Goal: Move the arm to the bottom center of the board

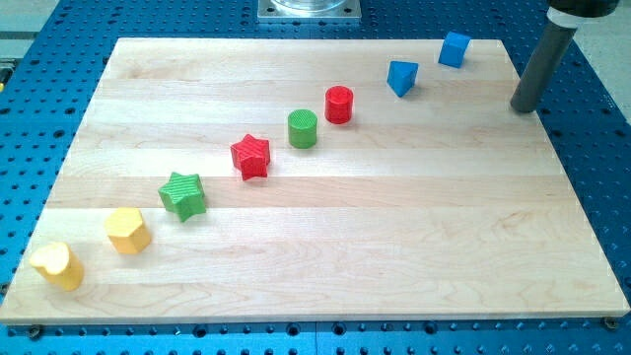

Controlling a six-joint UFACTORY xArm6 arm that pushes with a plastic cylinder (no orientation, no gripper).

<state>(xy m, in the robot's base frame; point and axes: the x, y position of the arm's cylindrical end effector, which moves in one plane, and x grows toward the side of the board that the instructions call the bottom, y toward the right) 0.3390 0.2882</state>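
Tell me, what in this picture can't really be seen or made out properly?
- The rod above my tip: cut off by the view's top edge, so the arm is unseen.
- The grey metal mount at the view's top: cropped by the same edge.
- The far sides of the blocks, such as the blue cube: hidden by their own bodies.
- The yellow block at the view's bottom left: exact shape unclear.

The bench (pixel 325 237) is pale, smooth wood with visible grain; the rod (pixel 540 64) looks matt dark metal.
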